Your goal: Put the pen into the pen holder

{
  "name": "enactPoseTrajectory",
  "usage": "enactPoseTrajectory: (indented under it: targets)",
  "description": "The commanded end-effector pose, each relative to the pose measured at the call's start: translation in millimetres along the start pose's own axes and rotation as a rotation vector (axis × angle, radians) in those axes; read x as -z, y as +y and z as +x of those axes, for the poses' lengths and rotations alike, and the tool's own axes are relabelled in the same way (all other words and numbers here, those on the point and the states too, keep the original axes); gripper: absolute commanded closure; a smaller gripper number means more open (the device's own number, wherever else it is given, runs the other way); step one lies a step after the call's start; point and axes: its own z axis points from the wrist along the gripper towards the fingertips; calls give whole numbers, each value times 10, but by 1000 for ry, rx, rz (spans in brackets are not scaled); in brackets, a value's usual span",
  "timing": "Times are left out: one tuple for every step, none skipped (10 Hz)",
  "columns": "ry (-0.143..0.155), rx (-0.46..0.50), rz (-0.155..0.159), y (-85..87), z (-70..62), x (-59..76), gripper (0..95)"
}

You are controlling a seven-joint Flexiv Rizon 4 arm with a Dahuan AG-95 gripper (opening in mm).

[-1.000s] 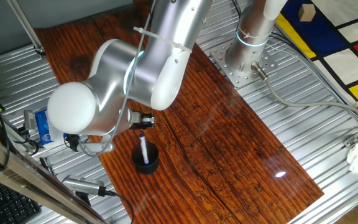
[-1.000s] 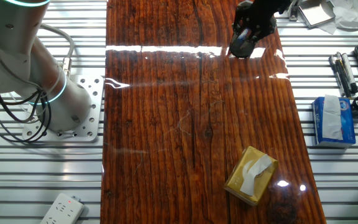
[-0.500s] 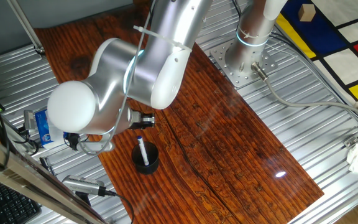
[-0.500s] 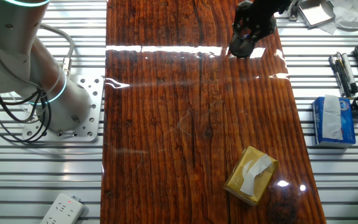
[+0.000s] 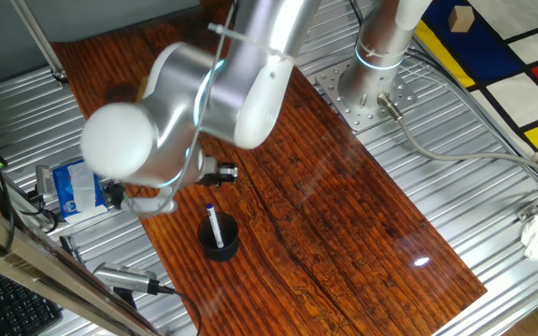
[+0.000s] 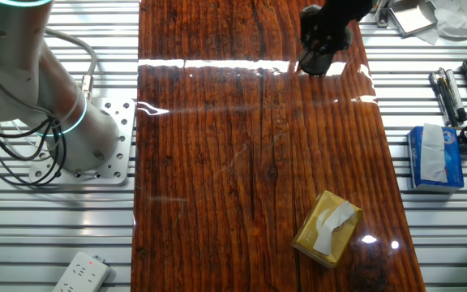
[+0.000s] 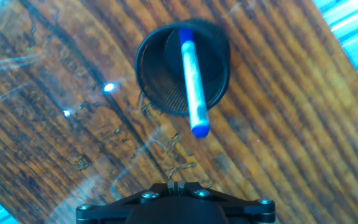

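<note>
The pen [image 5: 213, 227], white with blue ends, stands leaning in the black pen holder [image 5: 220, 243] near the front left edge of the wooden board. In the hand view the pen [image 7: 191, 78] leans inside the holder, its upper blue end sticking out toward me. My gripper [image 5: 220, 174] hangs above and behind the holder, apart from the pen, and holds nothing. Its closed black fingers show in the hand view. In the other fixed view the gripper [image 6: 323, 28] covers most of the holder [image 6: 319, 65].
A yellow tissue pack [image 6: 327, 229] sits on the board's far end. A blue tissue pack [image 5: 73, 185] and a silver-grey tool [image 5: 124, 276] lie on the metal slats beside the board. The arm's base [image 5: 372, 84] is bolted at the back.
The arm has moved only slightly. The pen stays in the cup, free of the gripper.
</note>
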Motion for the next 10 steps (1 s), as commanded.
enactPoseTrajectory:
  targets:
    - [-3, -11, -10, -8, -21, 12, 950]
    - [-3, -13, -9, -6, -20, 15, 950]
    - [-4, -11, -8, -4, -20, 17, 950]
    - [-1, -14, -7, -5, -23, 17, 950]
    - [-3, -16, -7, -5, -25, 22, 950]
    - [-3, -21, -7, 1, -23, 33, 950]
    - [-4, -25, -5, 0, -27, 43, 950]
    - [-17, -32, -5, 7, -33, 65, 950]
    - [-25, -34, -7, 5, -47, 105, 950]
    - [-19, -38, -4, 10, -58, 143, 950]
